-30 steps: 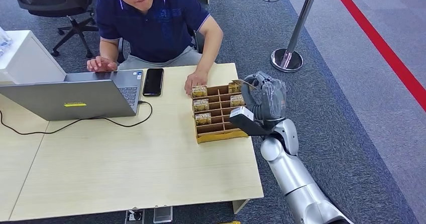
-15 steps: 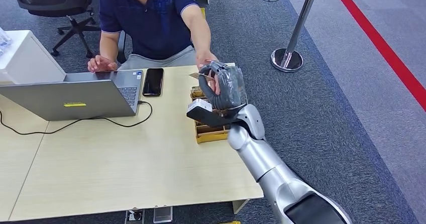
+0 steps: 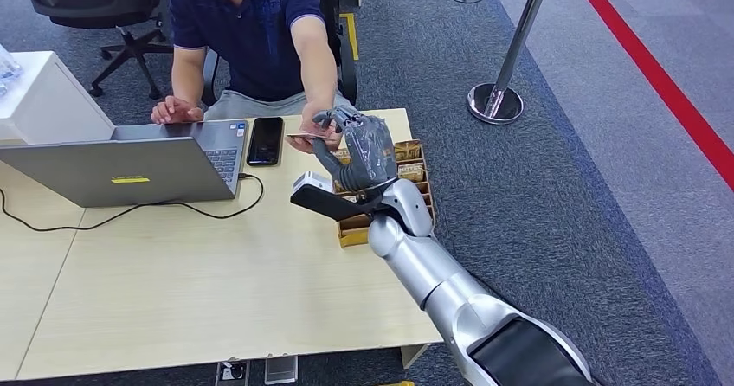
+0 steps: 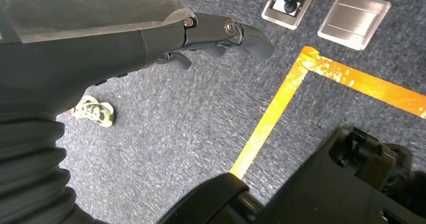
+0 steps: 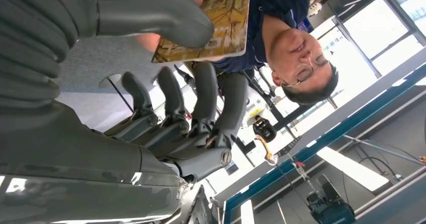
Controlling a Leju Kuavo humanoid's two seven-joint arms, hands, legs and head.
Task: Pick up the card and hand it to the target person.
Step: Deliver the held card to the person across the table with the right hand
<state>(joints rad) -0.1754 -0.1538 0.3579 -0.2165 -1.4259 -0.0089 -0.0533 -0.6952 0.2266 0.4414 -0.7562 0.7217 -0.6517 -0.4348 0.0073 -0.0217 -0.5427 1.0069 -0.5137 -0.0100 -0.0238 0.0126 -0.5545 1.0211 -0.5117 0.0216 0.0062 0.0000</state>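
Head view, taken from high on the robot, looked down on a pale wooden surface [image 3: 216, 273]. Its silver right arm rose from about five o'clock toward the middle, and the right hand [image 3: 350, 148] was raised just above the far edge of the surface, at about twelve o'clock from centre. That hand had opened, its thumb only resting over the card [image 3: 305, 135], a thin flat piece held nearly level and pointing toward nine o'clock. A seated person in a dark blue shirt [image 3: 251, 31] reached in from twelve o'clock, and the person's hand [image 3: 310, 140] was touching the card from beneath. A cardboard tray [image 3: 414, 171] of slotted compartments sat right behind the robot's hand. A black phone [image 3: 265, 140] and an open laptop [image 3: 121, 165] lay toward ten o'clock.

Left wrist view showed the left hand [image 4: 221, 38] hanging over blue carpet, its fingers curled loosely with nothing in them.

Right wrist view came close behind the right hand. The thick grey thumb [image 5: 150, 13] lay over the gold-patterned card [image 5: 221, 20], while the four dark fingers [image 5: 201, 103] stood spread apart below it.

Judging from this, the handover looked nearly complete. The risk was timing: if the thumb lifted before the person had a firm hold, the card could drop onto the surface or into the tray; if it stayed too long, a pull could bend the card.
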